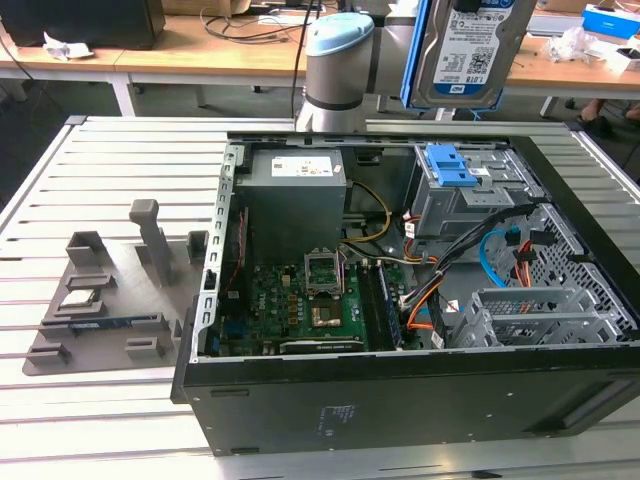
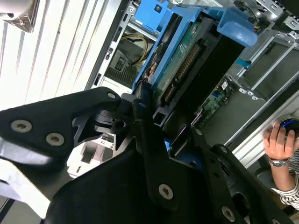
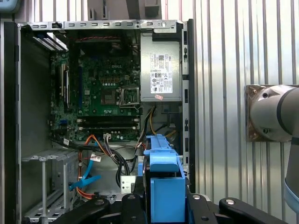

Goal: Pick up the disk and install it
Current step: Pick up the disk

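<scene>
The disk [image 1: 470, 45], silver-grey with a printed label and a blue carrier frame, hangs upright in the air above the far-right corner of the open computer case [image 1: 300, 400]. It hovers over the drive cage with the blue latch piece [image 1: 448, 165]. In both wrist views my gripper [image 2: 163, 128] is shut on the disk [image 2: 180, 65], its black fingers [image 2: 140, 116] pressing on either side. The disk's blue frame edge [image 3: 163, 186] sits between the gripper [image 3: 163, 207] fingers, over the case interior.
The case holds a motherboard [image 1: 300, 300], a power supply [image 1: 295, 170], loose cables [image 1: 490, 250] and an empty metal bay [image 1: 530, 315]. A grey fixture tray [image 1: 100, 300] with a small chip lies at the exterior view's left. A person's hand [image 2: 280, 142] rests beside the case.
</scene>
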Motion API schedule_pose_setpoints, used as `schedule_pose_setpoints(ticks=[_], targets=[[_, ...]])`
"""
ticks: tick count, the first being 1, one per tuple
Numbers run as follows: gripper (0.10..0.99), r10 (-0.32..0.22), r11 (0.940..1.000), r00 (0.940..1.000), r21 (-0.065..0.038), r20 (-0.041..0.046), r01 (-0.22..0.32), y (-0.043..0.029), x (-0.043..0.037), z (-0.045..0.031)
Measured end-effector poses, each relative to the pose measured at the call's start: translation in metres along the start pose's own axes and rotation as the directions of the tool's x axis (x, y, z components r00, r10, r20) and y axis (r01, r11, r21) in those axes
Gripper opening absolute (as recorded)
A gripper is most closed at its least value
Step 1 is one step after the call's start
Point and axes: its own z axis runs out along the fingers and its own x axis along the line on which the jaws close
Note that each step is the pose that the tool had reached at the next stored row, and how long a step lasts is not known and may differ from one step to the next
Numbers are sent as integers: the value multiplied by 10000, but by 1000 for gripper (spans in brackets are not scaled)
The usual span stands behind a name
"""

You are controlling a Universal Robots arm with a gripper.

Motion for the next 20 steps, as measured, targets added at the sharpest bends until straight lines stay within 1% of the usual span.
schedule_pose_setpoints(ticks=[6,15,20], targets=[[365,-3,10000,10000,0,0,3,-1,11,0],[365,-1,10000,10000,0,-2,1,-5,232,7],[365,-2,10000,10000,0,-5,2,-8,381,11]])
